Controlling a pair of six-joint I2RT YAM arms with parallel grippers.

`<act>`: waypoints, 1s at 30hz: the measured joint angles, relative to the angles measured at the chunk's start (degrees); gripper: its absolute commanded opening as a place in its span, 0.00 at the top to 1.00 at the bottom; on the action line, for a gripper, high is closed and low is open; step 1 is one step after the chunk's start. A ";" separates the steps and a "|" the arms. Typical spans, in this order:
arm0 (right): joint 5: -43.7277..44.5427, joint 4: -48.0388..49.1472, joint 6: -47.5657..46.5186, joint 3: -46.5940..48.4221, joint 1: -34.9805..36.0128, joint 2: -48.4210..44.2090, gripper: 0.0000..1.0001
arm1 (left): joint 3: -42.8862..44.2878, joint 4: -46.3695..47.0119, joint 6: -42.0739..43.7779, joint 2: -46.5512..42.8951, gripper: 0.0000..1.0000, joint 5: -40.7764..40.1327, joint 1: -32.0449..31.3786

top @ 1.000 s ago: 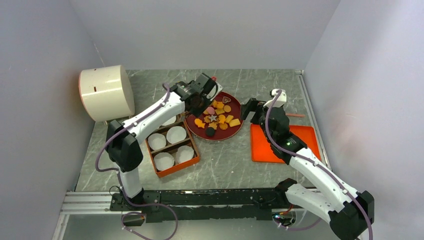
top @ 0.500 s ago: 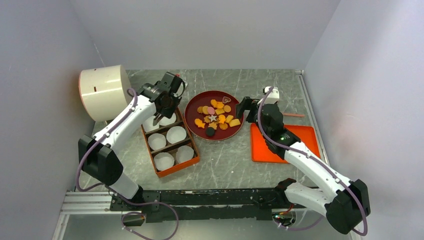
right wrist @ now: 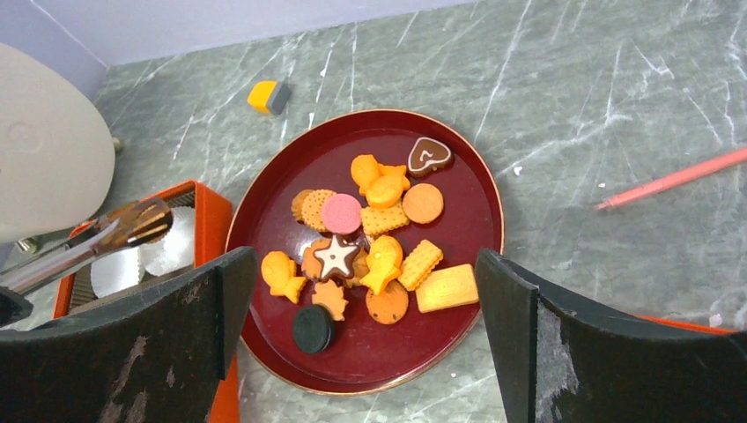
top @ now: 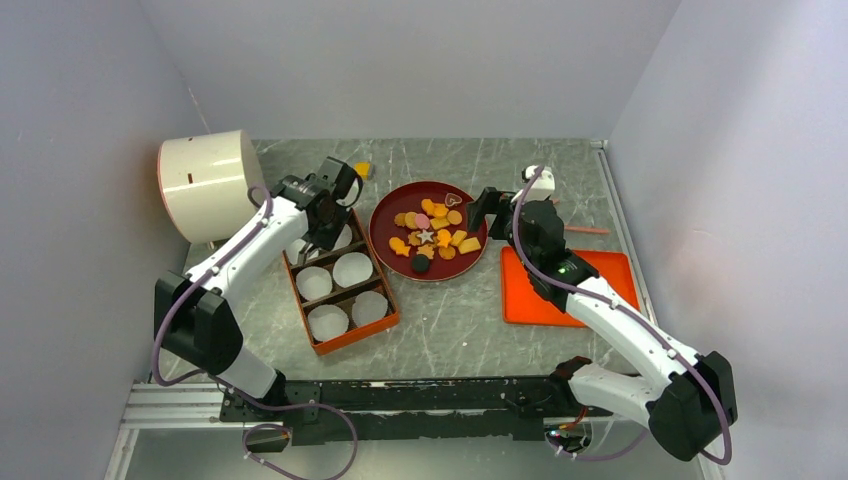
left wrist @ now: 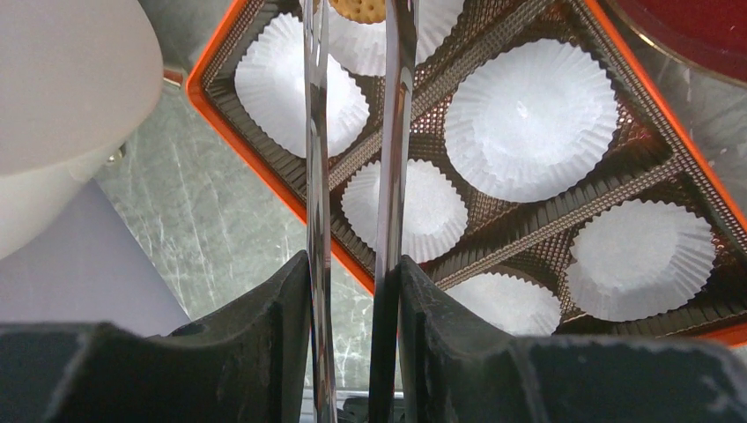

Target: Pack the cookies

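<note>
Your cookies lie heaped on the dark red plate on the table. One round biscuit sits between the tips of the metal tongs, above a white paper cup in the orange box. Your left jaws stand narrow, clamped on the tongs. Your right jaws hang wide apart over the plate.
</note>
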 measured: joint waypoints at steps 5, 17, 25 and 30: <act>-0.52 -0.02 0.00 0.39 0.00 0.17 0.01 | -0.90 -0.72 -0.72 0.00 0.66 -0.09 0.04; -1.11 -0.02 0.02 1.03 0.00 1.40 0.01 | -3.93 -0.04 -1.64 0.15 0.62 -0.85 0.15; -1.11 -0.02 0.02 1.03 0.00 1.40 0.01 | -4.00 3.19 -1.62 1.79 0.60 -0.79 0.15; -1.09 -0.02 0.02 1.03 0.00 1.40 0.01 | -4.81 4.04 -1.64 2.56 0.58 -0.90 0.15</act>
